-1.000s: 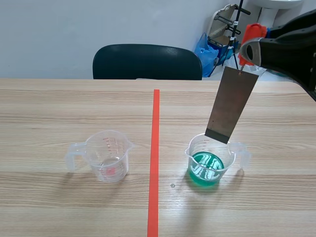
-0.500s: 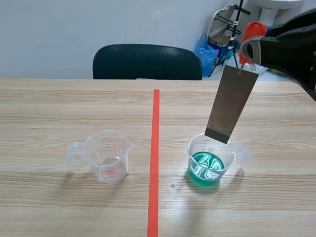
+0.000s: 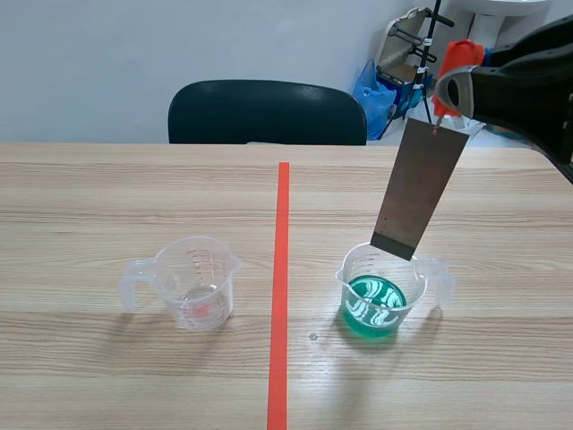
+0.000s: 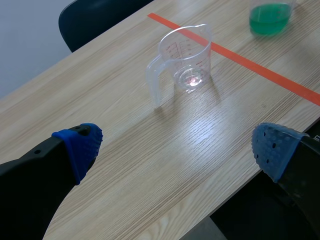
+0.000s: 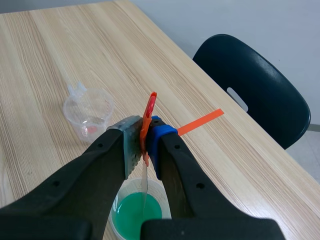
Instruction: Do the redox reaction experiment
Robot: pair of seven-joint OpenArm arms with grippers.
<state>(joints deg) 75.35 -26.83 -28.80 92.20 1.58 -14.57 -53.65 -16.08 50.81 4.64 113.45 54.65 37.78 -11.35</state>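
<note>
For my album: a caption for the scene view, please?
Right gripper holds a red clip hanging a metal plate over the green-liquid cup.

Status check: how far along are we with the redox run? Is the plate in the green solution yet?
Done: the right gripper is shut on the red clip carrying the metal plate. In hand: the plate hangs tilted over the cup of green liquid, its lower edge about at the rim. Left: dipping it in. The left gripper is open; the clear cup stands untouched.
</note>
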